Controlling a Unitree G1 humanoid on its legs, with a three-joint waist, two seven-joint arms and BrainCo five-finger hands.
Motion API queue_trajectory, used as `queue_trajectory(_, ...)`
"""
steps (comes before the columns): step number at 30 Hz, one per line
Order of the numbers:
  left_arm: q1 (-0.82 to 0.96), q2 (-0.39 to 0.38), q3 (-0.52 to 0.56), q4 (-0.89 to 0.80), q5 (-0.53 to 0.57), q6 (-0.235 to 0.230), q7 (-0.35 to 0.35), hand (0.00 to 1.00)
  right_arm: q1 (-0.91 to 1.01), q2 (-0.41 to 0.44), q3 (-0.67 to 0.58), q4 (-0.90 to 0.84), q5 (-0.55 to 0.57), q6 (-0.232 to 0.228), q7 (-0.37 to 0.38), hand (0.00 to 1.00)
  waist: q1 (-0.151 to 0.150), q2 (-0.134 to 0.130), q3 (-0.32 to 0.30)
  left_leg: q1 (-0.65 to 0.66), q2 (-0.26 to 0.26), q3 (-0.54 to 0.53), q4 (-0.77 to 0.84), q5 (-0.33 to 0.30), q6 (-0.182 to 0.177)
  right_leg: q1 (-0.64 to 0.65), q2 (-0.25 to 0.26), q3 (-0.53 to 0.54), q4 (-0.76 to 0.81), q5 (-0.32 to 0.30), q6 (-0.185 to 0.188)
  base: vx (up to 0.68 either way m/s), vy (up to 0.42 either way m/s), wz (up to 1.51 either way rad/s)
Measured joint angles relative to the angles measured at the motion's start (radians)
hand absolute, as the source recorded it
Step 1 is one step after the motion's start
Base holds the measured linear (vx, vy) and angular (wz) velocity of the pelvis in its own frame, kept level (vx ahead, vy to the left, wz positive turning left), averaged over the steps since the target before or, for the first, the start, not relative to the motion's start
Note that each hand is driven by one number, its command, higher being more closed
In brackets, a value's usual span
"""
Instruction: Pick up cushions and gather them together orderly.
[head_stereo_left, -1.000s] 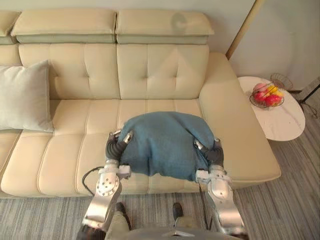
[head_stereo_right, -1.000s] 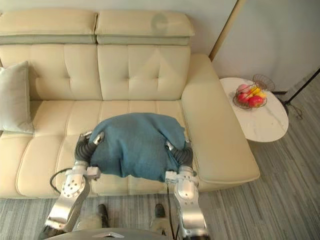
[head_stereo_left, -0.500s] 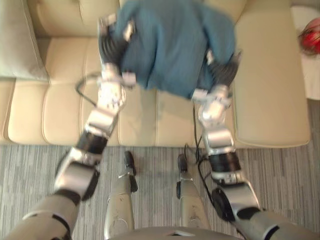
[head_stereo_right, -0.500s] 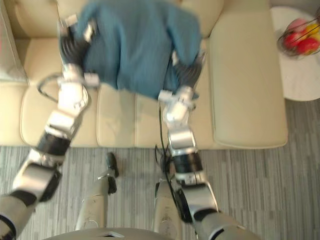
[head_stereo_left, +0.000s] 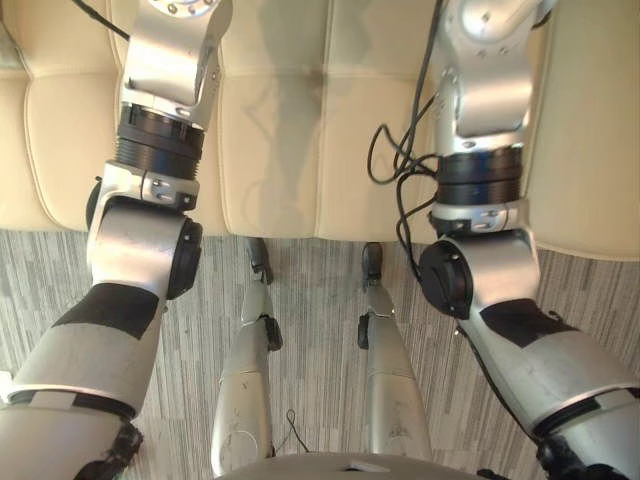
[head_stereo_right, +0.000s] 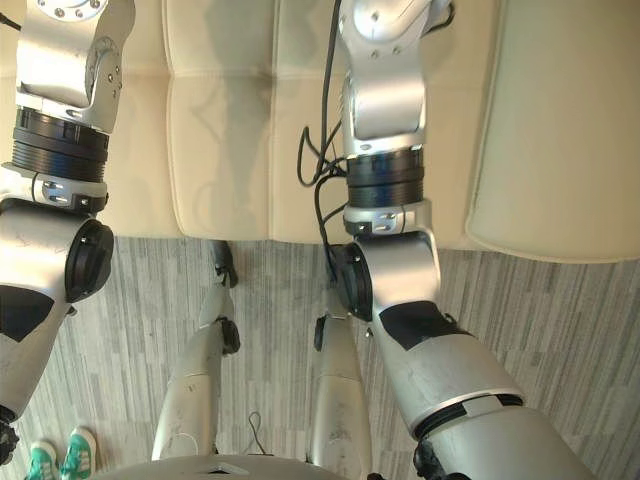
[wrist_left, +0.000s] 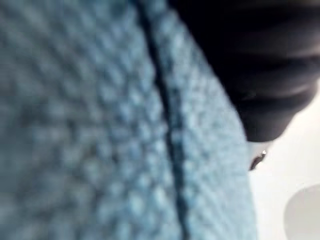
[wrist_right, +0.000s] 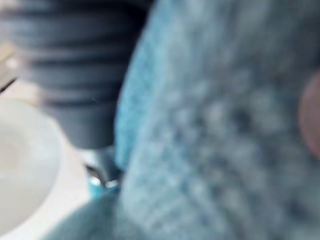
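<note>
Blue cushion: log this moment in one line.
cushion: blue, against left hand and right hand | grip: unclear | sofa: cream seat in eye views

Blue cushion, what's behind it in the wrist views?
Past the cushion a pale surface shows at one edge; the rest is covered. The left hand and right hand lie against the cushion.

Cushion (wrist_left: 90, 130) of coarse blue knit cloth; sofa (head_stereo_left: 280, 120) smooth leather-like; floor (head_stereo_right: 560, 330) matt ribbed carpet

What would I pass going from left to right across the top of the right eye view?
The robot's left arm → cream sofa seat → right arm → wide sofa armrest.
</note>
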Motion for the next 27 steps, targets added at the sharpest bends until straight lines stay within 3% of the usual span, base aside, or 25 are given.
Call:
queue_trajectory(4, 0.011, -0.002, 0.037, 0.006, 0.000, 0.002, -0.018, 0.00, 0.000, -0.019, -0.004, 0.031, 0.040, 0.000, 0.009, 0.00, 0.006, 0.000, 0.002, -0.038, 0.011, -0.004, 0.000, 0.001, -0.002, -0.037, 0.006, -0.014, 0.009, -0.003, -0.005, 0.01, -0.028, 0.02)
queue_trajectory(6, 0.040, -0.003, 0.045, 0.008, 0.001, 0.001, -0.043, 0.00, 0.017, -0.037, -0.008, 0.040, 0.047, 0.002, 0.037, 0.00, 0.000, 0.002, 0.029, -0.039, 0.008, -0.007, 0.000, 0.014, -0.020, -0.045, 0.003, -0.018, 0.035, -0.017, -0.009, 0.00, -0.029, 0.12)
queue_trajectory(9, 0.169, -0.009, 0.066, 0.007, -0.001, 0.001, -0.073, 0.00, 0.111, -0.040, -0.007, 0.027, 0.056, 0.002, 0.072, 0.00, -0.006, 0.001, 0.042, -0.057, 0.011, -0.020, -0.001, 0.007, -0.034, -0.090, 0.004, -0.019, 0.096, -0.049, -0.013, -0.02, -0.044, 0.01)
queue_trajectory(10, 0.237, -0.018, 0.088, 0.007, -0.002, 0.002, -0.082, 0.00, 0.162, -0.039, -0.008, 0.025, 0.076, 0.004, 0.090, 0.00, -0.004, 0.000, 0.043, -0.068, 0.022, -0.018, -0.001, -0.047, -0.009, -0.115, 0.016, -0.017, 0.120, -0.056, -0.013, -0.02, -0.057, -0.07)
queue_trajectory(13, 0.314, -0.047, 0.114, 0.007, -0.011, 0.015, -0.092, 0.00, 0.221, -0.038, -0.025, 0.020, 0.088, 0.019, 0.104, 0.00, -0.007, 0.000, 0.063, -0.092, 0.018, -0.012, -0.001, -0.037, -0.010, -0.154, 0.017, -0.007, 0.152, -0.064, -0.014, -0.02, -0.053, 0.01)
queue_trajectory(15, 0.346, -0.055, 0.147, 0.007, -0.024, 0.020, -0.095, 0.00, 0.234, -0.038, -0.059, 0.014, 0.115, 0.022, 0.111, 0.00, -0.010, 0.001, 0.096, -0.089, 0.010, -0.001, 0.000, -0.012, 0.012, -0.177, 0.012, 0.006, 0.204, -0.088, -0.014, -0.02, -0.093, 0.08)
queue_trajectory(22, 0.392, -0.054, 0.143, -0.011, -0.083, 0.018, -0.098, 0.00, 0.263, -0.106, -0.093, -0.052, 0.163, -0.018, 0.117, 0.00, -0.018, 0.000, 0.097, -0.077, 0.017, -0.002, -0.001, -0.002, 0.006, -0.191, 0.018, 0.005, 0.256, -0.109, -0.025, -0.03, -0.127, 0.02)
queue_trajectory(27, 0.406, -0.039, 0.135, -0.038, -0.102, 0.014, -0.118, 0.00, 0.340, -0.151, -0.097, -0.052, 0.204, -0.026, 0.165, 0.00, -0.023, 0.000, 0.097, -0.048, 0.018, -0.001, -0.001, 0.001, 0.011, -0.172, 0.020, 0.006, 0.276, -0.112, -0.026, -0.05, -0.130, 0.00)
